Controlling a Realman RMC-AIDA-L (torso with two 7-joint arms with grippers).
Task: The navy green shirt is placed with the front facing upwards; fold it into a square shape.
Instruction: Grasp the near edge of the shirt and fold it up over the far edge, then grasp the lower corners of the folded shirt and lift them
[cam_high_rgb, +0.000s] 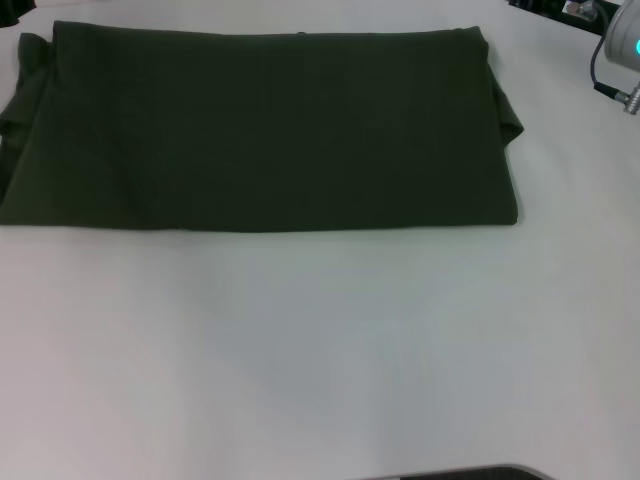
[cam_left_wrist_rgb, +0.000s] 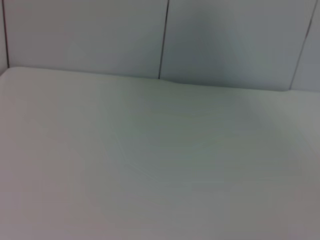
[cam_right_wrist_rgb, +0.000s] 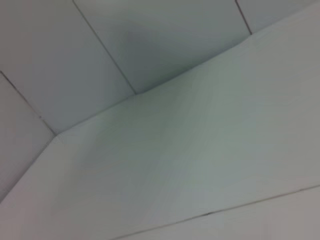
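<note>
The navy green shirt (cam_high_rgb: 255, 130) lies on the white table (cam_high_rgb: 320, 350) as a wide dark rectangle, already folded over at least once. No lettering shows on the upper face. It sits toward the far side of the table, with a broad bare stretch on the robot's side of its near edge.

Honestly the main risk I see: it's much wider than it is deep, so at least one more fold across the long way seems needed to get a square. On its right end a loose flap pokes out past the edge, and the left end is bunched and uneven too. If a grab catches only the top layer there, the layers could slide apart and the fold would come out crooked.

As for the jaws, I can't tell. Neither gripper shows fully in any view. Both wrist cameras only look at bare table and pale wall panels, well away from the shirt, so nothing is being held or touched that I can see.
</note>
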